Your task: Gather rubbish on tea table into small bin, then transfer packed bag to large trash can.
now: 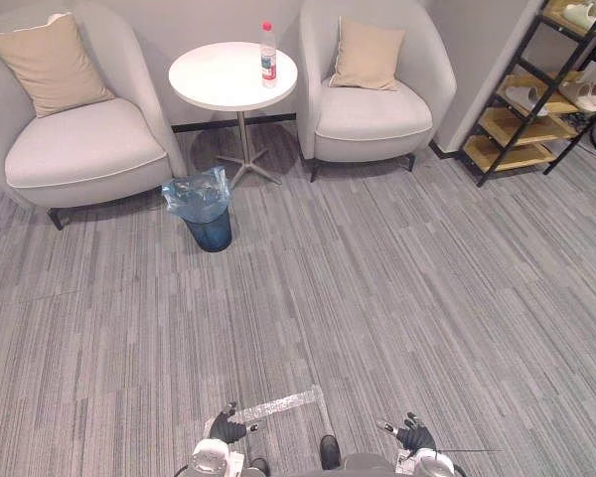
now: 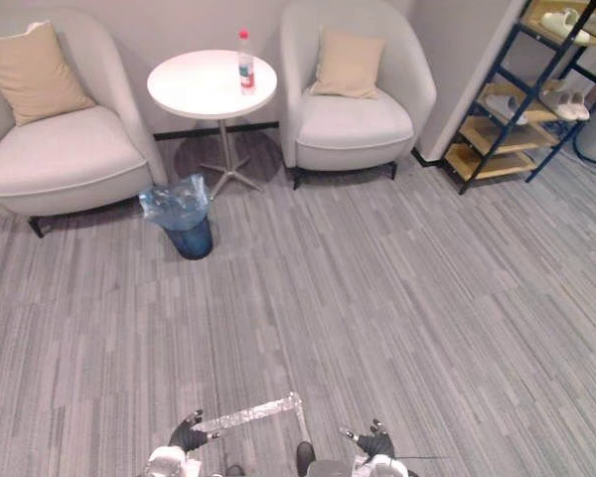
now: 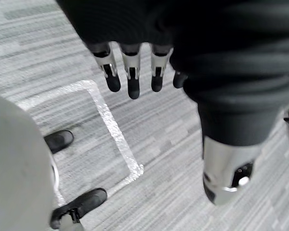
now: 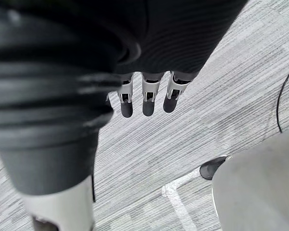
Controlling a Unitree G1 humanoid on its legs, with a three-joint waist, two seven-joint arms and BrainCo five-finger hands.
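A plastic bottle (image 1: 268, 54) stands upright on the right part of the round white worktop (image 1: 219, 81), which is between a left armchair (image 1: 74, 144) and a right armchair (image 1: 372, 104). The small bin (image 1: 211, 231), lined with a blue bag (image 1: 193, 193), stands on the floor just near-left of the worktop's foot. Well apart from these, at the near edge, the left robot hand (image 1: 226, 429) and the right robot hand (image 1: 414, 435) hang over the grey floor (image 1: 377, 298) with fingers straight and loose, holding nothing. A strip of silver tape (image 1: 283, 404) lies between them.
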